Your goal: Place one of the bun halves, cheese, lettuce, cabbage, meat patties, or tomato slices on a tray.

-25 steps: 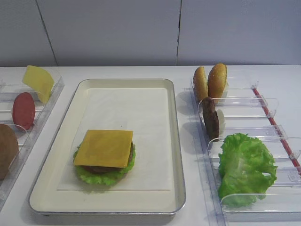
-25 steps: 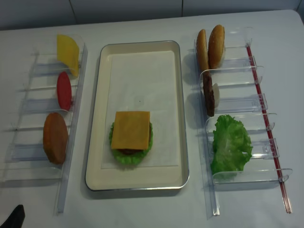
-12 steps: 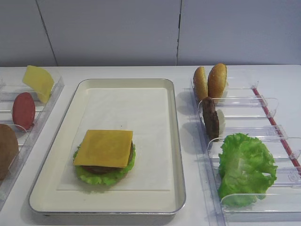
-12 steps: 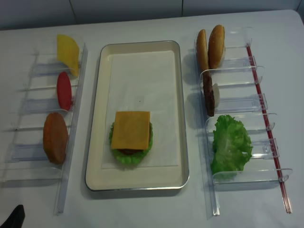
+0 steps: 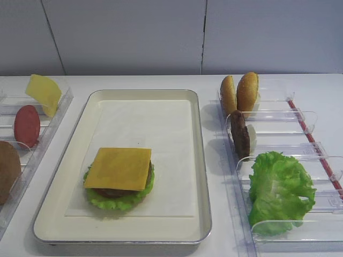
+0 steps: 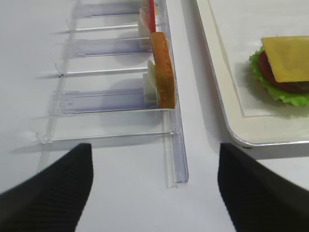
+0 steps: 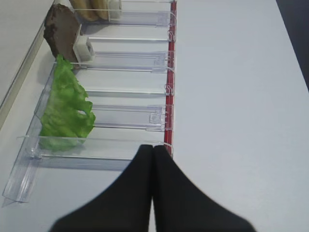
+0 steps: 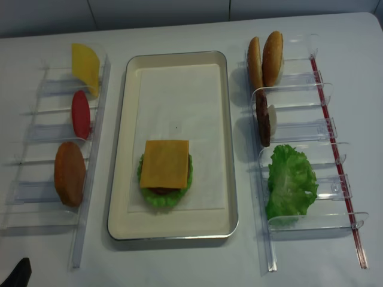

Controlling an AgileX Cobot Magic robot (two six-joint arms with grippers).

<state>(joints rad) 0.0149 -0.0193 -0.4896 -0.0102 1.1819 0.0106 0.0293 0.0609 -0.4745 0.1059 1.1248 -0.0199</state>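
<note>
Currently the left gripper [image 6: 152,186] stands released, jaws wide apart; ahead of them a breaded patty [image 6: 162,70] stands in the clear bin [image 6: 116,99]. Ahead to their right, the cheese [image 6: 288,59] tops the stack on the tray [image 6: 219,87]. The right gripper [image 7: 153,151] is clenched, empty, with the lettuce [image 7: 65,113] ahead to its left.

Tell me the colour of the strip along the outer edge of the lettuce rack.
Red. The strip shows best in the right wrist view.

One tray [image 8: 122,149]; one cheese [image 8: 164,163] slice; two lettuce [image 8: 291,182] leaves; two meat patties [image 8: 261,118]; one tomato slice [image 8: 80,114]; two bun halves [image 8: 272,58]; one breaded patty; one pale yellow slice [image 8: 85,67]; two clear racks [image 8: 311,221].
</note>
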